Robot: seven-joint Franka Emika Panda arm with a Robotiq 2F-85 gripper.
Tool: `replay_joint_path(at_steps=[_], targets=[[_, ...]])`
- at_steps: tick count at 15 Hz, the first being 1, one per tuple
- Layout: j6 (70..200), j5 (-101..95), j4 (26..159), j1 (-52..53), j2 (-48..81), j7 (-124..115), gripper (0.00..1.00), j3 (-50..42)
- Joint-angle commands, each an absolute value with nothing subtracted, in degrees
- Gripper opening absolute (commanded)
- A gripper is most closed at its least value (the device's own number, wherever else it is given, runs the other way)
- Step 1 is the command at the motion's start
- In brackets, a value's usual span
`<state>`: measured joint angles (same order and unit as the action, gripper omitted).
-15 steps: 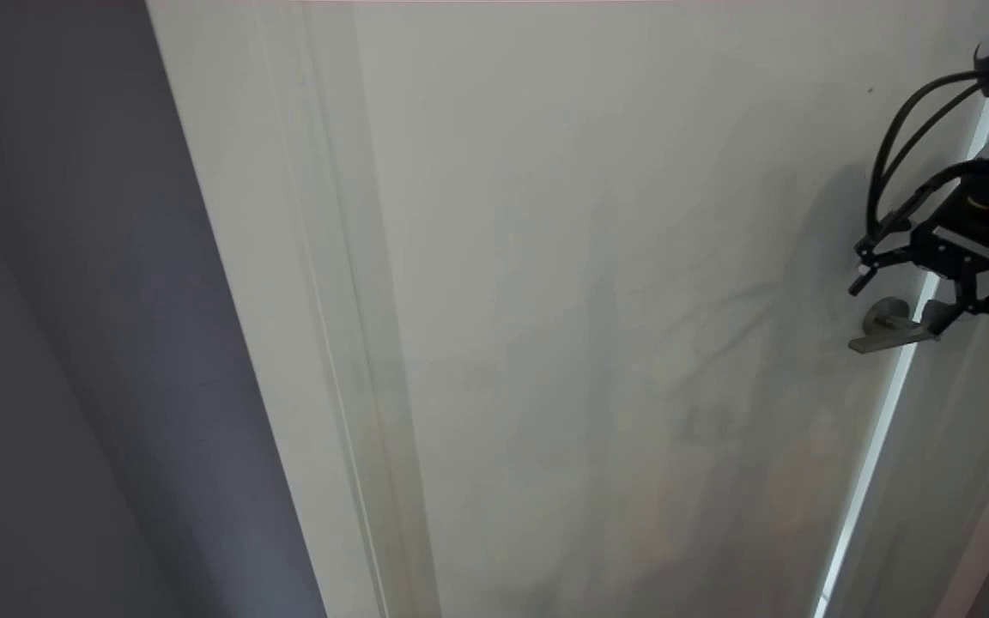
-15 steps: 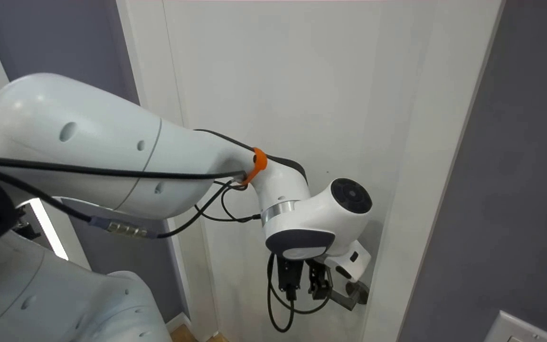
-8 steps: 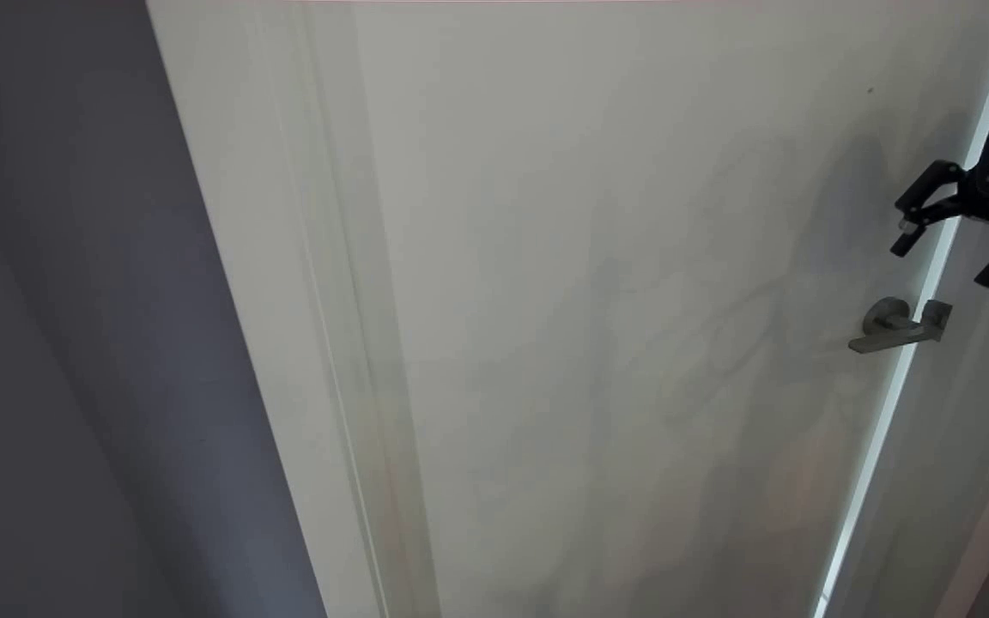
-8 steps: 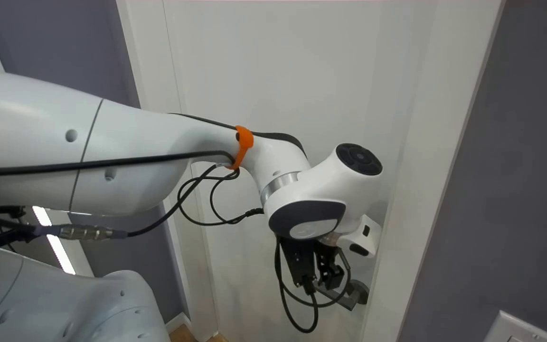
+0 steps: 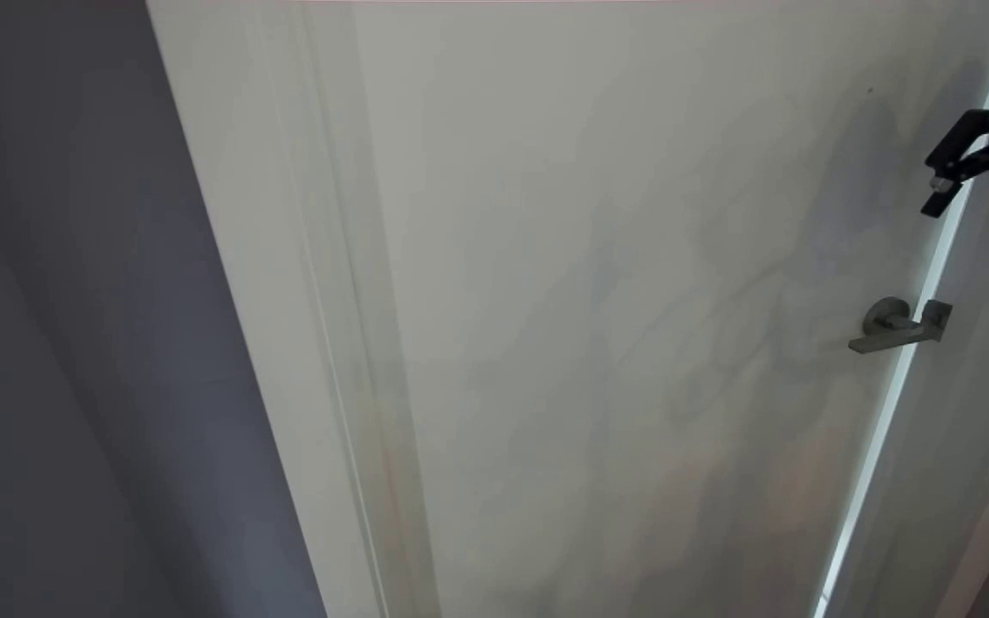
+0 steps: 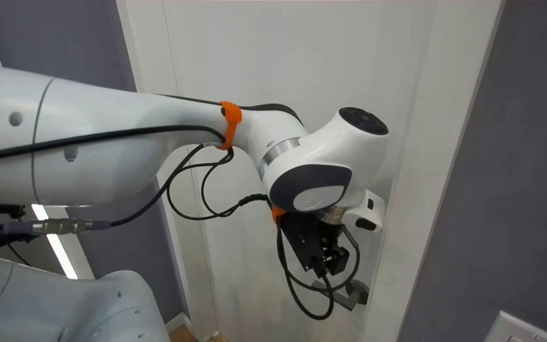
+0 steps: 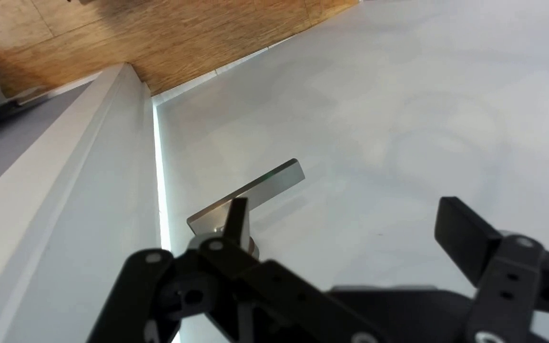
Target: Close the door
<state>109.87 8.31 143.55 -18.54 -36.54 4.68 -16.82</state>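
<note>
The white door stands upright and also shows in an exterior view and the wrist view. A thin bright strip runs along its handle-side edge. Whether it is latched cannot be told. Its silver lever handle also shows in an exterior view, partly behind cables, and in the wrist view, partly behind a finger. My gripper is above the handle, apart from it. In the wrist view my gripper is open, with nothing between its fingers.
A white door frame and a grey wall lie beside the handle side. A white wall plate is at lower right. Another grey wall borders the opposite side. Wooden floor lies below. Loose cables hang from my arm.
My gripper has moved up and away from the handle, which one finger overlapped a second ago in an exterior view. My arm has risen. The door and handle look unchanged.
</note>
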Motion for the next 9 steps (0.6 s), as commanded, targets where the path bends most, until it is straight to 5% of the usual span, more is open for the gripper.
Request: replay_joint_path(at_steps=[1, 9], targets=[[106.9, 6.6, 142.2, -18.6, -38.9, 4.0, 1.00, -16.5], [104.0, 3.9, 143.6, -18.6, -42.9, -1.8, 1.00, -11.8]])
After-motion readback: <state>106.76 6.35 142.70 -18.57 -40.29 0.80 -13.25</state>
